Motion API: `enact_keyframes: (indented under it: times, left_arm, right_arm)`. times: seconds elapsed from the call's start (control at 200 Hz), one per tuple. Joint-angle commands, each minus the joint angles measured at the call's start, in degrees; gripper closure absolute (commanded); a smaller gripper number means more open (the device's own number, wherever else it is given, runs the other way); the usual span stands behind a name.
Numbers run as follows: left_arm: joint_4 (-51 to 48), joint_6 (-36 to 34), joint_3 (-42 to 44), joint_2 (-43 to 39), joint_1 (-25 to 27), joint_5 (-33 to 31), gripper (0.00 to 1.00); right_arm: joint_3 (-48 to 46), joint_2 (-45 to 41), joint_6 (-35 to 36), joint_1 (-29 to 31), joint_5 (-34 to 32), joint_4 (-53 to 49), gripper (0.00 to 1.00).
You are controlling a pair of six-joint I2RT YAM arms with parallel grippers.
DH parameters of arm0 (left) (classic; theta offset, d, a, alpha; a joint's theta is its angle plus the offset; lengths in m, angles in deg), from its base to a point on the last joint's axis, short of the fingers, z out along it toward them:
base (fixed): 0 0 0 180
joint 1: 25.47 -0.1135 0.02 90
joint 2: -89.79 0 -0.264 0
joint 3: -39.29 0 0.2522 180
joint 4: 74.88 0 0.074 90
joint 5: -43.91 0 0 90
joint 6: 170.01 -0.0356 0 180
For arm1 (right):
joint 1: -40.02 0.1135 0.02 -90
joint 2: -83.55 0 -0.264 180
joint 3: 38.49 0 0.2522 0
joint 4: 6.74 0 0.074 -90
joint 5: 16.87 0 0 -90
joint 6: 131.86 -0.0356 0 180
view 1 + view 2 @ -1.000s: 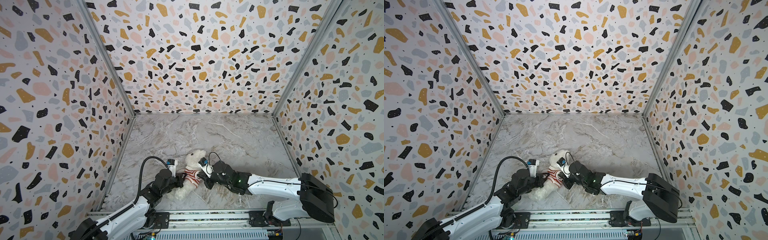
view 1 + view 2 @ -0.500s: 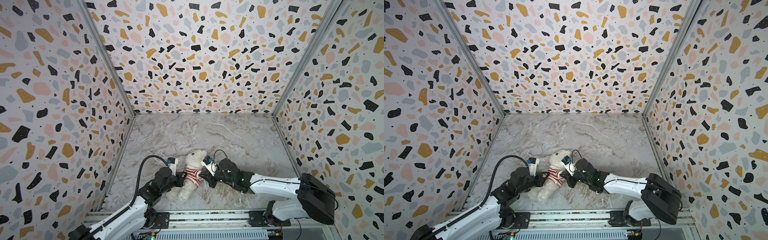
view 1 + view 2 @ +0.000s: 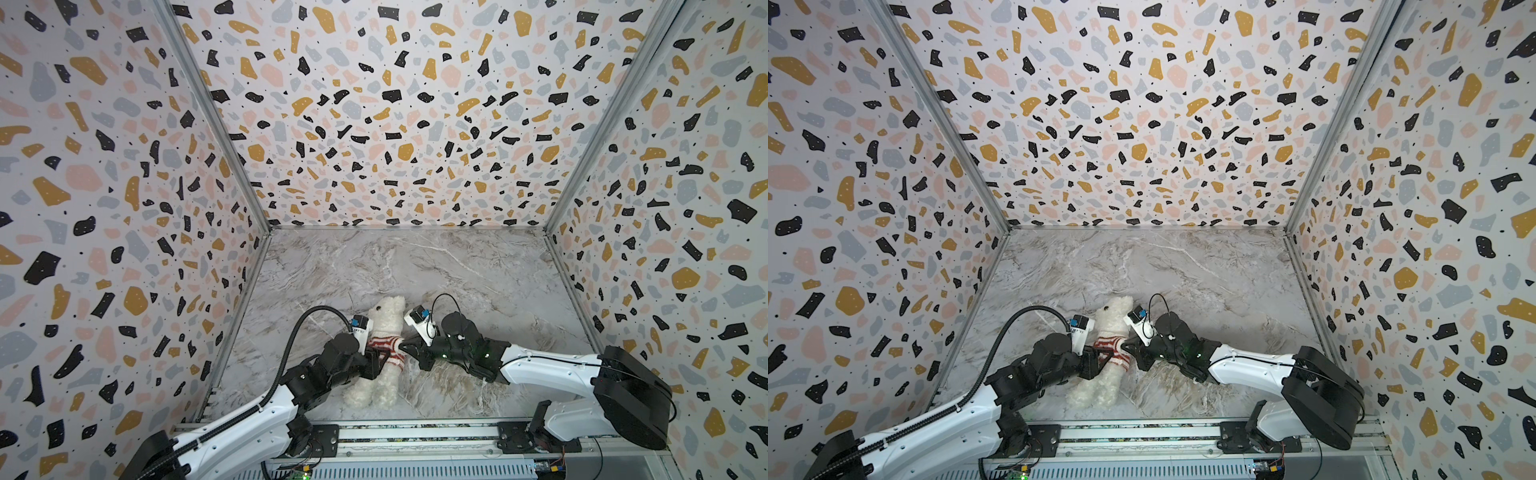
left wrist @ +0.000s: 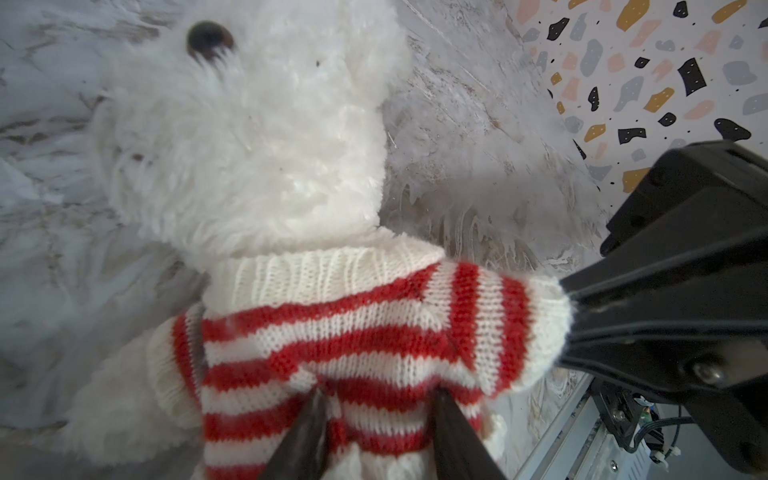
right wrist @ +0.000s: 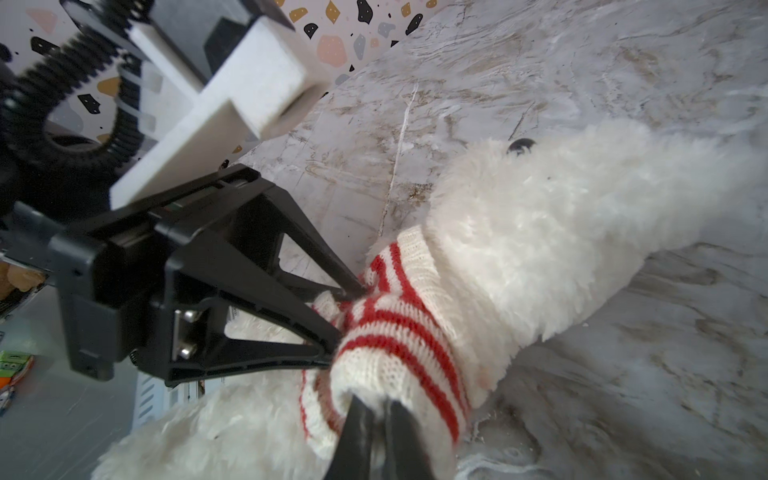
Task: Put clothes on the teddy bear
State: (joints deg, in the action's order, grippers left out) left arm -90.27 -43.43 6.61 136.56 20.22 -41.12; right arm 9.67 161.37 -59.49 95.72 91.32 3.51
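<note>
— Where does the teddy bear (image 3: 386, 309) lie in relation to the two hands?

— On its back on the marble table (image 3: 415, 266), between them. Its chest is right at the tips of the left gripper (image 4: 380, 392), and one arm points straight into the right gripper (image 5: 374, 409). The striped sweater (image 4: 332, 332) is over the head, with the collar (image 4: 316, 272) round the neck.

— And the hands themselves?

— The right gripper's jaws are closed tight, pinching the sleeve cuff (image 4: 544, 328) end-on. The likely reason is to draw that sleeve out along the arm. The left gripper's fingers (image 4: 449, 424) stand moderately parted, tips against the knit over the chest, and clamp nothing visible. That looks like bracing the body so it cannot slide toward the pull, or readying a hold lower down.

— What can't be made out?

— Whether the paw reaches the end of the pinched sleeve, or whether the jaws hold wool alone, because the cuff bunches over the tips. The hem is cut off at the edge of the left wrist view, so how far down the belly the sweater reaches is unclear there. In both top views it seems to stop above the legs (image 3: 370, 395). On the side away from the right gripper, the short sleeve (image 4: 170, 365) has white fur past it, which suggests that arm is through. The sweater's back lies beneath the bear, unseen.
</note>
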Motion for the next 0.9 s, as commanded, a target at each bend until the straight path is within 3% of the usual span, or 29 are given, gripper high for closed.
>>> enact_keyframes:
  times: [0.0, 0.105, 0.31, 0.536, 0.716, 0.896]
  left_arm:
    - [1.79, -1.02, -2.06, 1.34, 0.35, -1.02, 0.56]
    - [3.39, -1.17, -2.38, 2.94, 0.36, -1.03, 0.58]
    - [7.19, -0.84, -1.41, 5.04, 0.34, -1.41, 1.0]
    - [6.2, 1.79, 1.34, 2.5, -0.92, -5.82, 1.0]
    - [6.92, 2.83, 4.99, 0.55, -5.62, -4.64, 1.0]
    - [6.2, 2.48, 5.65, 0.08, -6.4, -4.11, 1.0]
  right_arm:
    - [0.41, -2.06, 0.71, 0.04, 2.18, 1.66, 1.0]
    - [0.6, -2.07, 0.86, 0.12, 3.05, 1.54, 1.0]
    - [0.76, -2.96, 1.41, 0.28, 3.6, 0.08, 1.0]
    - [-2.27, -8.19, 3.36, 0.24, 4.52, -2.41, 1.0]
    - [-4.97, -12.99, 6.48, 0.12, 8.84, -3.18, 1.0]
    - [-6.43, -14.78, 8.04, -0.06, 10.85, -1.63, 1.0]
